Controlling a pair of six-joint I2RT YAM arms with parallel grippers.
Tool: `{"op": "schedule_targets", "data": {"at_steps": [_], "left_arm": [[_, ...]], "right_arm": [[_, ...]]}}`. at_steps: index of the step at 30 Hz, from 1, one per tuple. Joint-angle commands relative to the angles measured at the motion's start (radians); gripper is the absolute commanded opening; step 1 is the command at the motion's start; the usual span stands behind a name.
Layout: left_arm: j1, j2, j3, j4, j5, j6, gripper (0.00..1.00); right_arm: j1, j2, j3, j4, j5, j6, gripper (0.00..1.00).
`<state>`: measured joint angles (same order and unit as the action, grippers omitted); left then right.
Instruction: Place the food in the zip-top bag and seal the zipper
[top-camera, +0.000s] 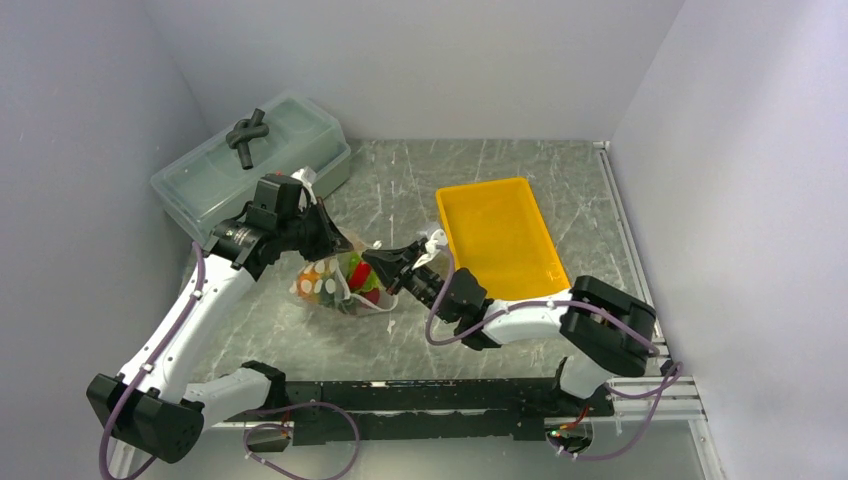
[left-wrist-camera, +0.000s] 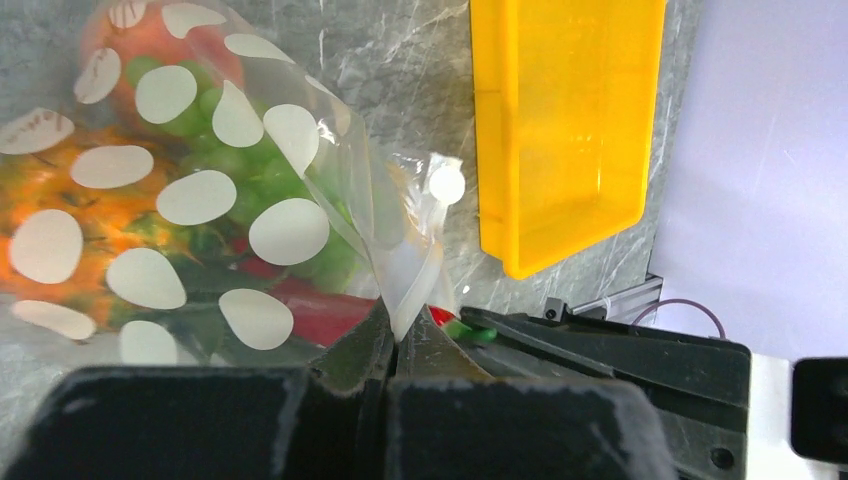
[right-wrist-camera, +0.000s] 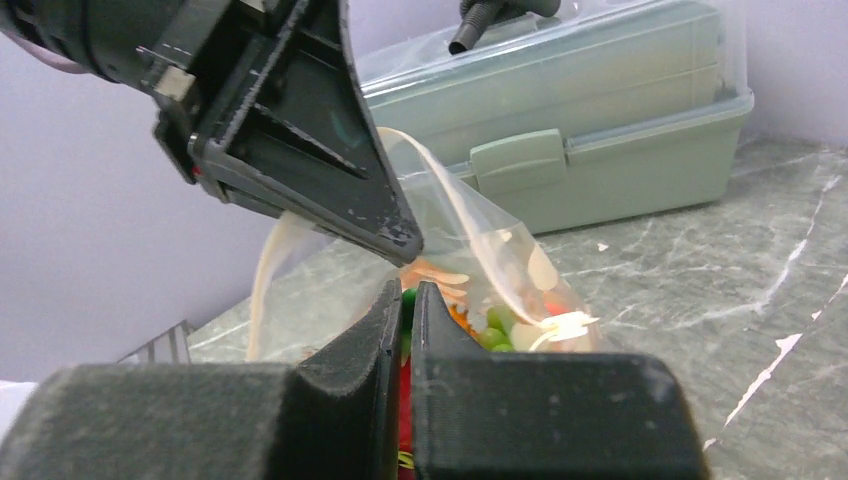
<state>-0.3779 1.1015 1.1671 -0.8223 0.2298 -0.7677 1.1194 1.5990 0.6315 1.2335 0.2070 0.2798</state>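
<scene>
Left claw (left-wrist-camera: 398, 338): shut tight on the zipper (left-wrist-camera: 412, 285) at one corner of the mouth; bag (left-wrist-camera: 200, 200) bulges just ahead of it. Right claw (right-wrist-camera: 408, 300): closed to a hairline slit just beside the left one; it nips a red pepper by its green stem. Food (left-wrist-camera: 325, 255) sits inside the bag; we judge loading still in hand, sealing yet to come. The next move calls for letting the pepper go into the bag while the other claw holds the mouth open. Film thin, slack, glossy, white-dotted; strip whitish, narrow; toys lumpy, rounded.
</scene>
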Motion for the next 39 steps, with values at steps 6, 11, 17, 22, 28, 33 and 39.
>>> {"op": "schedule_targets", "data": {"at_steps": [6, 11, 17, 22, 28, 33, 39], "left_arm": [[0.002, -0.020, 0.042, 0.071, 0.022, 0.020, 0.00], [0.002, -0.015, 0.036, 0.078, 0.032, 0.022, 0.00], [0.003, -0.009, 0.028, 0.091, 0.040, 0.024, 0.00], [0.003, -0.002, 0.026, 0.100, 0.048, 0.028, 0.00], [0.004, 0.005, 0.024, 0.097, 0.053, 0.046, 0.00], [0.004, 0.011, 0.022, 0.094, 0.065, 0.065, 0.00], [0.004, 0.015, 0.013, 0.100, 0.088, 0.075, 0.00]], "right_arm": [[0.014, -0.168, 0.029, -0.248, 0.019, -0.047, 0.12], [0.014, -0.250, 0.081, -0.548, 0.036, -0.064, 0.12], [0.016, -0.355, 0.068, -0.712, 0.036, -0.063, 0.12], [0.016, -0.418, 0.128, -0.902, 0.036, -0.063, 0.12], [0.016, -0.484, 0.234, -1.117, 0.036, -0.063, 0.12], [0.014, -0.501, 0.338, -1.297, 0.036, -0.063, 0.12], [0.014, -0.482, 0.397, -1.406, 0.036, -0.063, 0.12]]}}
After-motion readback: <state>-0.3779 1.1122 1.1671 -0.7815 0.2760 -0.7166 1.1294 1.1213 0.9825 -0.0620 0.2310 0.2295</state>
